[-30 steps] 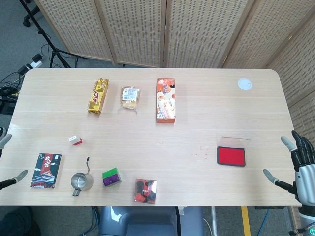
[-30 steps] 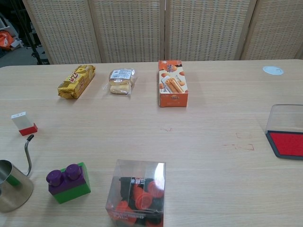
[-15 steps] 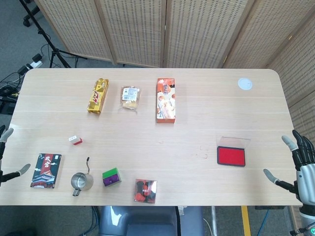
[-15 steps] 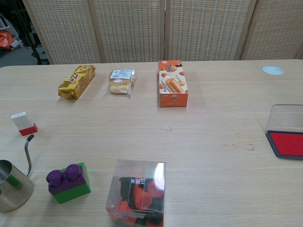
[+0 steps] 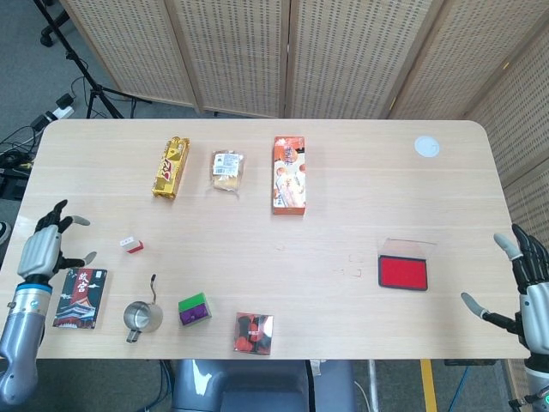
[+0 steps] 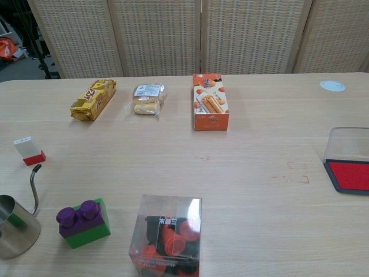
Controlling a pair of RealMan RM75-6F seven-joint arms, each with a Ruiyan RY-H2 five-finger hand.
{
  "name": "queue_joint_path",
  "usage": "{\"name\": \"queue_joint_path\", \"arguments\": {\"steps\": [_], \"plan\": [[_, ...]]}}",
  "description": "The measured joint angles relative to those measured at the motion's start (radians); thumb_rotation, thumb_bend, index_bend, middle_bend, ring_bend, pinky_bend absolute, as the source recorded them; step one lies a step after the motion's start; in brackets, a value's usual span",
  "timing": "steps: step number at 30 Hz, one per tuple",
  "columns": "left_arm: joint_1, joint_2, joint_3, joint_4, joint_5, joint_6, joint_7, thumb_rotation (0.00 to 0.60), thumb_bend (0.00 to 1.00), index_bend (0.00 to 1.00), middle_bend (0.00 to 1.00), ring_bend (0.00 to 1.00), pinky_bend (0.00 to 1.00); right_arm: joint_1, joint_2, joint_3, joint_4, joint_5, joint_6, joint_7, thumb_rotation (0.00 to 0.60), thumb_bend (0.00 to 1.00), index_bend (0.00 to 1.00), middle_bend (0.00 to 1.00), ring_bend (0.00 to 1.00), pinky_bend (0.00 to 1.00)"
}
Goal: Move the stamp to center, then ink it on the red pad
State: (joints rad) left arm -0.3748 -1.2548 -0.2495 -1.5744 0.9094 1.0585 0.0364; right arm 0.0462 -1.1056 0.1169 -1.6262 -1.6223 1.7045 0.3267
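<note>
The stamp (image 5: 131,245) stands upright just right of the left hand (image 5: 47,251), whose empty fingers are spread, while the equally empty, splayed right hand (image 5: 525,287) hangs far beyond the red pad (image 5: 403,272).

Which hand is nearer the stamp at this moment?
Left. The left hand hovers open at the table's left edge, just left of the stamp. The right hand is off the far right edge, beyond the red pad.
</note>
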Motion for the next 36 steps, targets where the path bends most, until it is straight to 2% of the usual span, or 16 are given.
{"name": "queue_joint_path", "arguments": {"steps": [8, 14, 21, 32, 36], "plan": [[-0.121, -0.085, -0.033, 0.033, -0.214, -0.054, 0.193, 0.6, 0.25, 0.47, 0.0, 0.0, 0.0, 0.003, 0.003, -0.001, -0.004, 0.003, -0.01, 0.001, 0.6, 0.0, 0.1, 0.0, 0.0, 0.0], [-0.187, -0.145, -0.041, 0.064, -0.329, -0.051, 0.295, 0.6, 0.25, 0.47, 0.0, 0.0, 0.0, 0.004, 0.008, -0.001, -0.006, 0.008, -0.016, 0.008, 0.6, 0.0, 0.1, 0.0, 0.0, 0.0], [-0.221, -0.206, -0.03, 0.119, -0.393, -0.049, 0.34, 0.6, 0.26, 0.47, 0.0, 0.0, 0.0, 0.005, 0.011, -0.002, -0.007, 0.011, -0.022, 0.016, 0.6, 0.0, 0.1, 0.0, 0.0, 0.0], [-0.232, -0.252, -0.021, 0.203, -0.431, -0.082, 0.333, 0.6, 0.29, 0.52, 0.0, 0.0, 0.0, 0.006, 0.014, 0.0, -0.005, 0.019, -0.028, 0.025, 0.6, 0.0, 0.1, 0.0, 0.0, 0.0], [-0.232, -0.258, -0.018, 0.207, -0.435, -0.077, 0.333, 0.6, 0.34, 0.54, 0.0, 0.0, 0.0, 0.007, 0.014, 0.0, -0.006, 0.02, -0.031, 0.024, 0.6, 0.0, 0.1, 0.0, 0.0, 0.0]]}}
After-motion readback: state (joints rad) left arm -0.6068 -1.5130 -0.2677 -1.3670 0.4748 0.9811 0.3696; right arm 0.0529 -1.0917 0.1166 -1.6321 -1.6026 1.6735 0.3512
